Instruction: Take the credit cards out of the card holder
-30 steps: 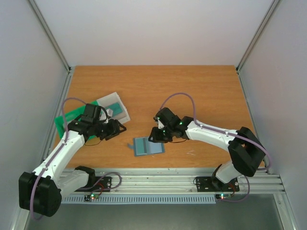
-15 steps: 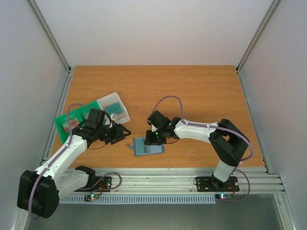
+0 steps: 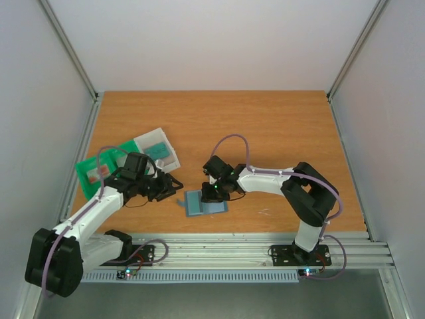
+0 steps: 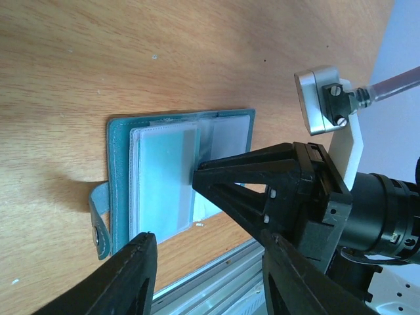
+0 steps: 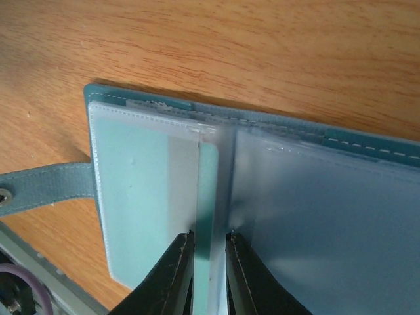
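The left end effector (image 3: 167, 187) hangs released and empty just left of the card holder (image 3: 206, 207), its fingers spread wide in its wrist view and touching nothing. Behind it and farther left lies a green tray (image 3: 86, 174) with what looks like a reddish-pink card (image 3: 103, 171) on it. Beside that is a clear tray (image 3: 171, 159) holding a teal piece (image 3: 158, 151), too small to tell for certain whether it is a card. If both are cards, part of the job is already done.

The card holder lies open and flat on the table (image 3: 265, 133) near its front edge, strap out to the left.

The right end effector (image 5: 209, 259) is down on the holder's fold, its fingers slightly apart and closing over the clear sleeves (image 5: 144, 190), which lie flat. No card is gripped yet. Gripping a card to draw it free is the step in hand. Whether further cards remain in the sleeves cannot be told; the right-hand sleeves look blank.
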